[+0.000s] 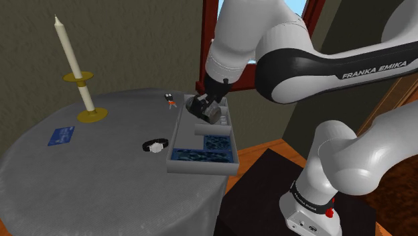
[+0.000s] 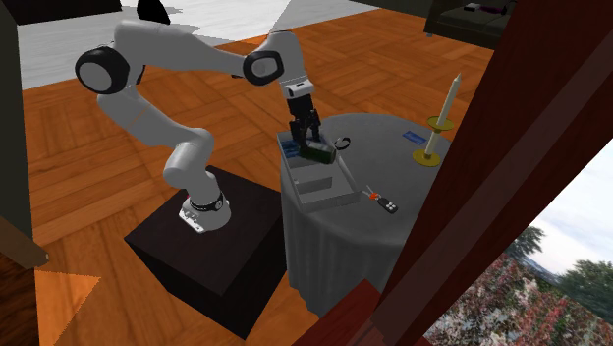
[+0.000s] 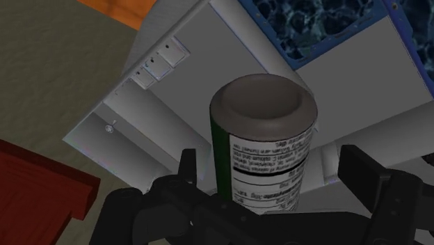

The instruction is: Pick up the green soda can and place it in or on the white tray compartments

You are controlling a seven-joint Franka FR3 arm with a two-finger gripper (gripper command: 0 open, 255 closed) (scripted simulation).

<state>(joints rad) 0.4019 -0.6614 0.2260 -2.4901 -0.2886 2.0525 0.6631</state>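
- While the gripper (image 3: 271, 161) points down at the tray (image 3: 209, 76), its two black fingers (image 3: 186, 167) stand wide apart. The soda can (image 3: 264, 132) is loose between them, one finger on each side of its body.
- The soda can shows a grey end cap turned toward the hand, a dark green stripe down one side and a white printed label next to it.
- From the shoulder view, the gripper (image 1: 209, 108) and soda can (image 1: 213, 115) sit over the far end of the tray (image 1: 177, 137). Whether the can's lower end touches the tray floor cannot be told.
- The tray is a long, pale grey box split into compartments. The ones below the can are plain, and the blue-lined compartments (image 1: 201, 154) are at the end nearest the shoulder camera.
- It lies on a round table (image 1: 100, 181) covered by a grey cloth, along the side closest to the dark stand (image 1: 268, 194).
- A wristwatch (image 1: 155, 145) lies just beside the tray on the shoulder view's left, and a blue card (image 1: 61, 135) lies farther that way.
- A tall candle (image 1: 69, 50) in a gold holder stands well apart from the tray.
- A small black and red object (image 1: 170, 99) rests near the tray's far end.
- In the second exterior view, the gripper (image 2: 309, 140) is open around the soda can (image 2: 316, 151) above the tray (image 2: 334, 187), and a wooden floor (image 2: 98, 177) surrounds the table.
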